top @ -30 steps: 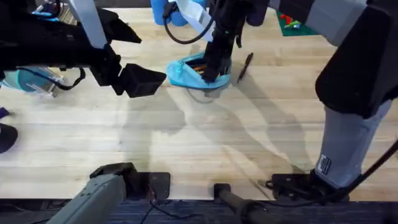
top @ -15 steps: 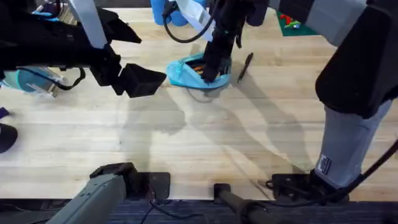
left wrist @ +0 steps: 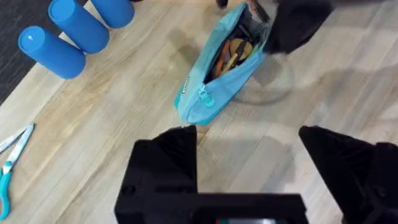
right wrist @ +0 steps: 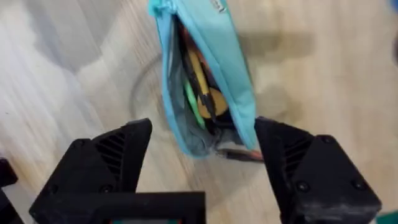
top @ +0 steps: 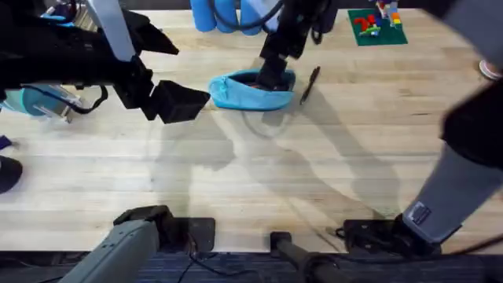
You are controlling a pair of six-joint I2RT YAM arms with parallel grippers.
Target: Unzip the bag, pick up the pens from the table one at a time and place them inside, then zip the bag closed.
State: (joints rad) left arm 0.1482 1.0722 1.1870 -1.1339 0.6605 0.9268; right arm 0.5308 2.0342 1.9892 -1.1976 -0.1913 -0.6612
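Open pencil bag [top: 251, 90] lies on the worktop [top: 259, 173], its small white label unreadable.
Right claw [right wrist: 199, 149] hangs spread above it; left claw [left wrist: 249, 146] gapes nearby; black pen [top: 308, 85], blue cylinders [left wrist: 74, 28], scissors [left wrist: 11, 162] around.

Small light-blue soft fabric pouch [top: 251, 91], grey lining, orange, yellow and green pens [right wrist: 202, 87] inside. Slim black stick pen [top: 310, 83] on pale wood desk [top: 259, 173] with plank grain. Blue cylinders [left wrist: 65, 37]. Teal-handled scissors [left wrist: 9, 165]. Both pincers black.
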